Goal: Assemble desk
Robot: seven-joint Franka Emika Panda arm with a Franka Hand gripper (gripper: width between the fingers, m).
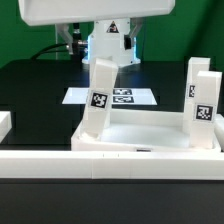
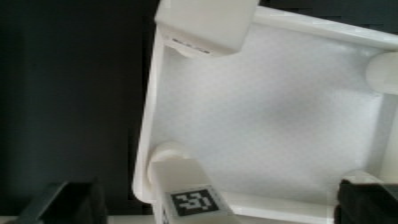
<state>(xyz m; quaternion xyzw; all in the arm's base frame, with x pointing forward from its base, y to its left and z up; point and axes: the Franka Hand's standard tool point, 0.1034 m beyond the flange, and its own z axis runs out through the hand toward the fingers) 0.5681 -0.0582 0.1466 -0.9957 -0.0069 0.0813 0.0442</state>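
Observation:
The white desk tabletop (image 1: 150, 133) lies rim up in front of the marker board (image 1: 112, 97). A tagged leg (image 1: 99, 98) stands tilted at the tabletop's corner on the exterior view's left. Two more tagged legs (image 1: 205, 110) stand at the corners on the exterior view's right. My gripper (image 1: 108, 56) hovers over the top of the tilted leg. In the wrist view the gripper (image 2: 217, 204) is open, its dark fingers (image 2: 71, 203) wide apart on either side of that leg (image 2: 191, 198), without touching it. Another leg (image 2: 212, 26) shows at the tabletop's (image 2: 267, 110) far corner.
A long white rail (image 1: 110, 166) runs across the front, right against the tabletop. A small white block (image 1: 5, 125) lies at the exterior view's left edge. The table surface is black, with a green wall behind.

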